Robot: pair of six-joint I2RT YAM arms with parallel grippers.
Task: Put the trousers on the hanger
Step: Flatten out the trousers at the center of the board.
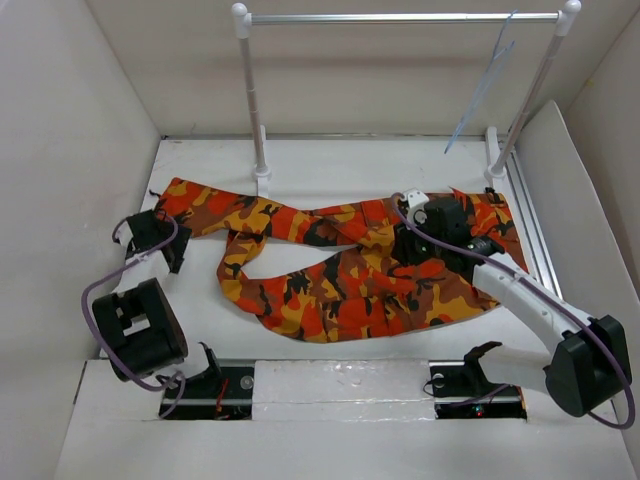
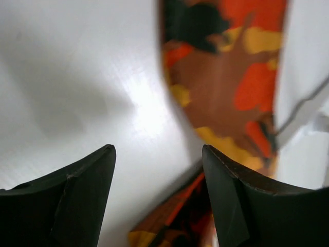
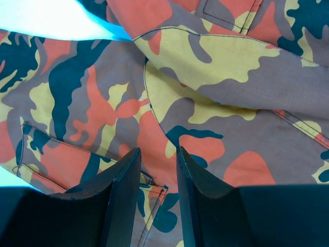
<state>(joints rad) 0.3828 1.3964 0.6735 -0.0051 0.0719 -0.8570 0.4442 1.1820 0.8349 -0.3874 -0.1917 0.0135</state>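
progress: early, nothing hung, lift and drape all left to do | trousers (image 1: 340,285) lie spread on white table (image 1: 330,165), waist at right | hanger (image 1: 482,83) hangs on rack crossbar (image 1: 400,17), well apart from cloth | right arm reaches over waist, right gripper (image 3: 157,159) jaws narrow on fabric, can't tell if pinching | left gripper (image 2: 159,154) low beside leg cuff, jaws spread, empty

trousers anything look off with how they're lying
Yes: the trousers lie rumpled on the table, legs twisted over each other, one curling back. The hanger hangs bare from the rack bar.
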